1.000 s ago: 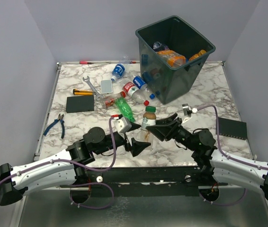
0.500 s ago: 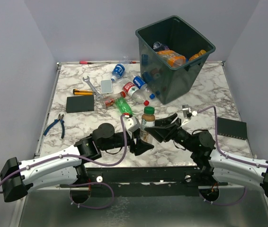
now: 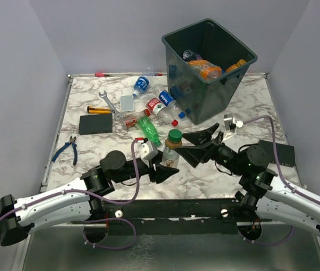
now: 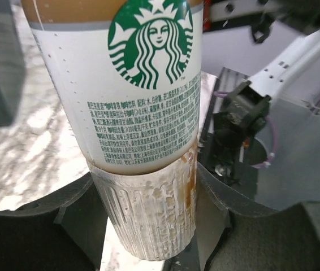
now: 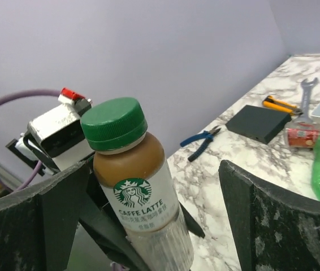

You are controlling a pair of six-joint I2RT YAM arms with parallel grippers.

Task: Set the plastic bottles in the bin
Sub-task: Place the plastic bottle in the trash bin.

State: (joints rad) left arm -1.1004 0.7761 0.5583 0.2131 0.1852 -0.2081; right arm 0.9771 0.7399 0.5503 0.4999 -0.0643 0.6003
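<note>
A latte bottle (image 3: pixel 172 148) with a green cap and brown drink is held upright in the air above the table's front. My left gripper (image 3: pixel 167 165) is shut on its ribbed clear base (image 4: pixel 148 217), one finger on each side. My right gripper (image 3: pixel 197 144) is open, its fingers (image 5: pixel 262 220) spread wide of the bottle (image 5: pixel 143 197) and not touching it. More plastic bottles lie behind: a green one (image 3: pixel 148 130) and clear ones (image 3: pixel 163 107). The dark bin (image 3: pixel 204 104) at the back right holds an orange bottle (image 3: pixel 205 69) and others.
A wrench (image 3: pixel 108 101), a yellow-handled knife (image 3: pixel 99 110), blue pliers (image 3: pixel 66 148), a black slab (image 3: pixel 95 124) and a small grey slab (image 3: pixel 127 103) lie on the left. Another black slab (image 3: pixel 277 152) sits at the right edge.
My left gripper came in and closed on the latte bottle's base. My right gripper, which held the bottle, opened and rose a little.
</note>
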